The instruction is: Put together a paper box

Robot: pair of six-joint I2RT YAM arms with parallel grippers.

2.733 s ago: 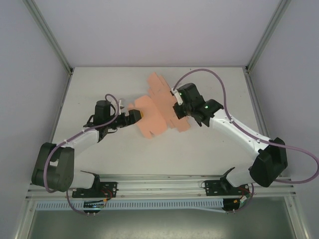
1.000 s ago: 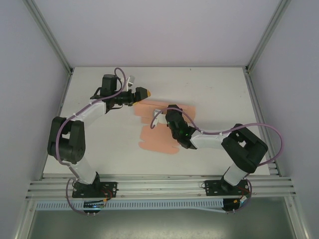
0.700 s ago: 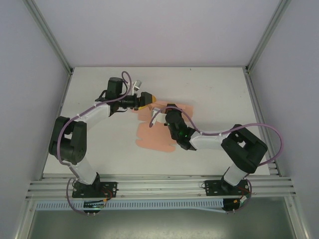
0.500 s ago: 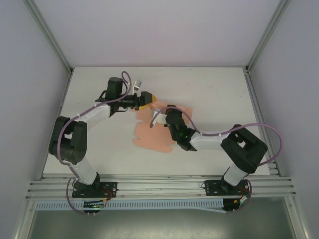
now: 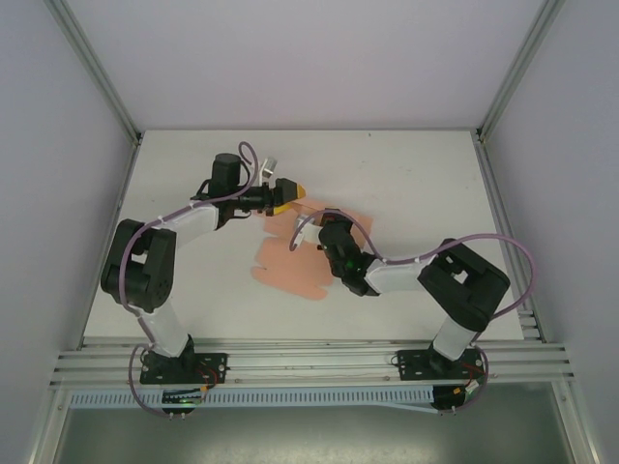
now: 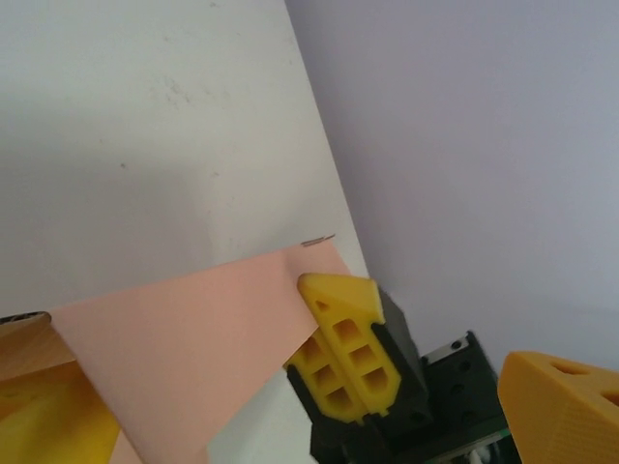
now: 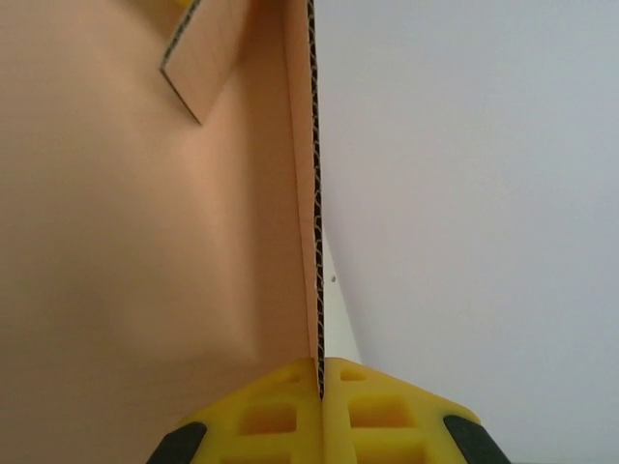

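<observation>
Your right claw [image 7: 319, 372] is clamped on an edge of the paper box [image 5: 290, 271], mid worktop [image 5: 435, 184]. Your left claw [image 5: 286, 194] gapes at its far edge. Light corrugated card, likely creases; grip edges.

Bare table [image 5: 455, 193] stretching clear beyond and to the right of the right gripper [image 5: 324, 230], paper box [image 5: 290, 269] sheet blocking its left and near side, left gripper [image 5: 288, 195] crowding just beyond-left, jaws spread wide, more clear table behind that claw.

The white flat table [image 5: 435, 184] has a few faint marks. A salmon-pink thin card paper box [image 5: 285, 271] lies unfolded near its middle.
</observation>
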